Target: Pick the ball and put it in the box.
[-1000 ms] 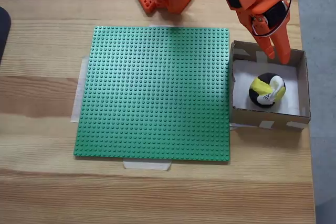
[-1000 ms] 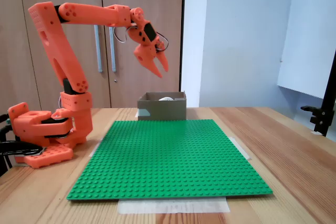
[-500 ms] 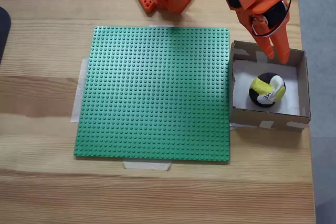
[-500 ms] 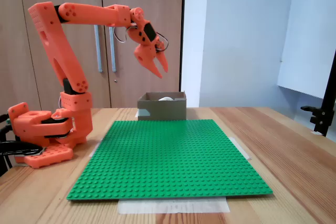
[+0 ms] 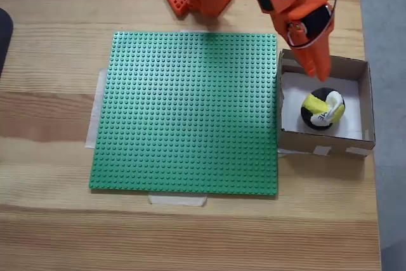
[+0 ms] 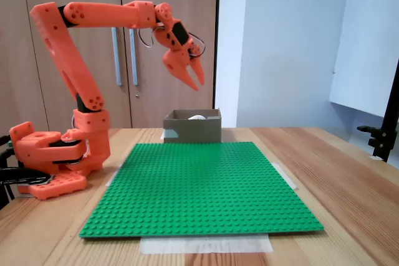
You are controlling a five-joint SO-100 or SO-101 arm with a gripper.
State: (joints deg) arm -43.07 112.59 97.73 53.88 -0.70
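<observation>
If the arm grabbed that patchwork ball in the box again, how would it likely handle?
The ball looks like stitched fabric patches, so it probably squashes a little and grips without slipping. It is round and lies loose on the floor of the box, so a nudge would likely roll it until a wall stops it. It seems light.

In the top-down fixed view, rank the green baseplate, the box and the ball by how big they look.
1. Green baseplate, by far the largest.
2. Box, much smaller.
3. Ball, smallest, lying inside the box.
</observation>
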